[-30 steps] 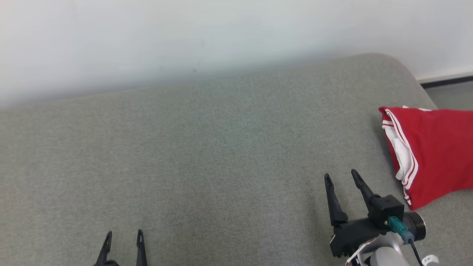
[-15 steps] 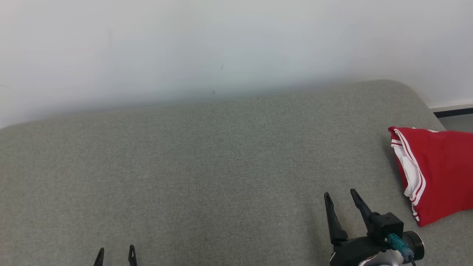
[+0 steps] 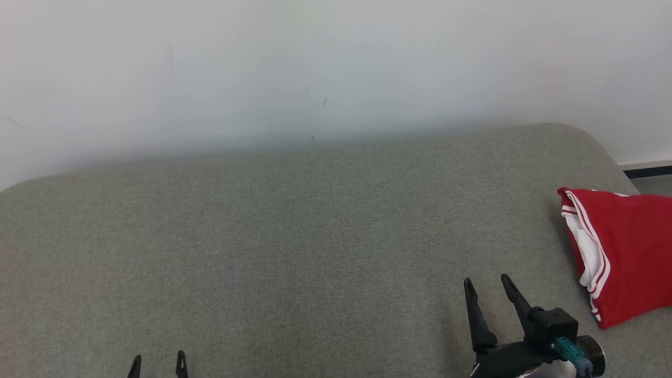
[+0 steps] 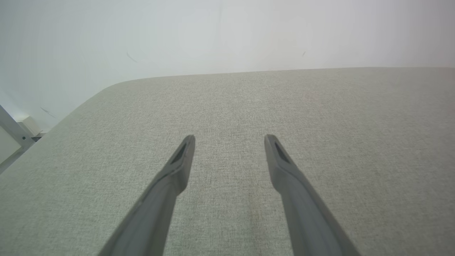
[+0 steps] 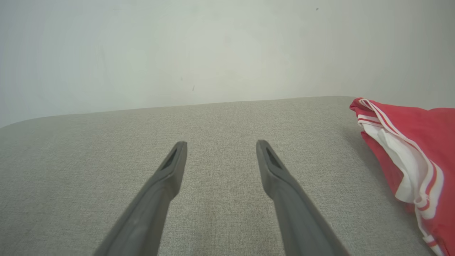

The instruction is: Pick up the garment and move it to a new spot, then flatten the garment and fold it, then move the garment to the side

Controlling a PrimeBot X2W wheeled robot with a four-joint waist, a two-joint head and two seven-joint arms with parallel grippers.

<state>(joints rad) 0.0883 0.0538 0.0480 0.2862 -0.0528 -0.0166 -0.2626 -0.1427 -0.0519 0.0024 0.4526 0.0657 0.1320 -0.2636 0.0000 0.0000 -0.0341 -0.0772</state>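
Rightward, garment (image 3: 627,254) near right end effector (image 3: 486,280)

Red white-striped garment (image 3: 630,252), grey cushion (image 3: 294,247)

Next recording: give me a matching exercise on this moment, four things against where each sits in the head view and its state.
Things:
1. red garment with white stripes
2. left gripper, two dark fingers
3. right gripper, two dark fingers
4. grey fabric cushion

Places and states:
A. bottom edge, lower left, open
B. spans the middle, left to right
C. far right, lying untouched
D. lower right, open, short of the garment

Pairs: 1-C, 2-A, 3-D, 4-B
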